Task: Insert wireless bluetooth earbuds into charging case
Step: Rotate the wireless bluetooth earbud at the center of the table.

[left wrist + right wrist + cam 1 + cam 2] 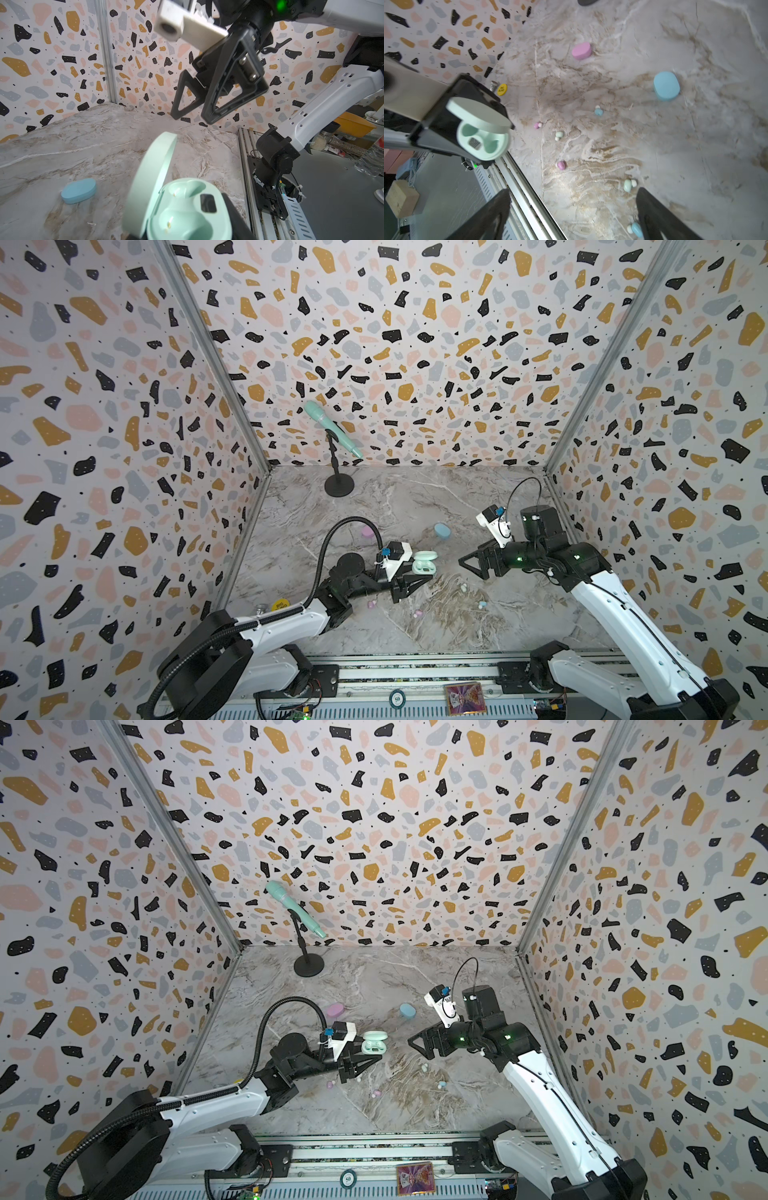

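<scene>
Mint plastic leads in both top views: we see the open mint case (pixel 424 563) clamped in the left fingers (pixel 409 587). The right fingers (pixel 463 562) stand wide apart and empty, near it. Four earbuds (pixel 461 586) show loose on the marble bench (pixel 415 506), on the near side of the fingers. The pink case (pixel 368 531) and blue case (pixel 442 530) lie shut farther back.

From the left wrist, we look into the mint case (pixel 182 209). Its lid (pixel 151 176) is tipped up and both wells are bare. The right fingers (pixel 209 119) hang over the bench beyond it, spread and holding nothing.

From the right wrist, we count all six earbuds on the bench, none in a case. There are two pink (pixel 561 165), two blue (pixel 598 111) and two mint-white (pixel 559 135). One mint bud (pixel 627 185) lies just beside a right finger (pixel 654 216).

We judge these buds feather-light, hard, smooth and rounded. They are apt to roll or squirt from a firm pinch, and each is much smaller than a finger. We judge the surest hold is a gentle pinch across the fatter coloured body, not on the pale soft tip. The tip then stays free to drop into a well. We take the mint pair to belong to this case, and the nearby mint bud looks the handiest first pick.
</scene>
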Robot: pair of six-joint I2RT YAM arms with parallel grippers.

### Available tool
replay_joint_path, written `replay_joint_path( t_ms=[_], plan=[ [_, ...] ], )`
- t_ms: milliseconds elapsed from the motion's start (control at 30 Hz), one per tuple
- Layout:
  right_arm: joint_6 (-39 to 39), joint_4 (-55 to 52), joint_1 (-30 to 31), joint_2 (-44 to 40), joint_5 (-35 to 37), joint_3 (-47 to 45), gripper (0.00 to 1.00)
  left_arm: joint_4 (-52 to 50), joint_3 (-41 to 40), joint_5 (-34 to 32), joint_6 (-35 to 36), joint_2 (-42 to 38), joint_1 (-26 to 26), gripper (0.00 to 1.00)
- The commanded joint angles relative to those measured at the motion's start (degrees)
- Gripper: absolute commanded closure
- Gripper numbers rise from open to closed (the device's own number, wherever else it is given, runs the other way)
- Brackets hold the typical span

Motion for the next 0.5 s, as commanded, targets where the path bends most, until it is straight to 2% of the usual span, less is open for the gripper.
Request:
replay_joint_path(
  t_ms=[0,167,300,467],
  plan=[
    [6.1,1.8,-0.6,0.5,2.1,-3.4,0.07,4.3,-0.3,-0.1,0.0,-0.7,0.4,0.74],
    [12.2,6.7,0.0,1.8,6.2,-10.3,0.12,4.4,0.6,-0.1,0.5,-0.4,0.7,0.73],
    [17.4,10.6,4.0,4.5,11.7,-14.9,0.14,4.6,1.7,0.6,0.6,0.5,1.0,0.73],
    [22.9,16.7,6.7,8.1,13.6,-19.4,0.17,5.1,2.0,1.2,0.7,1.2,1.6,0.73]
  ],
)
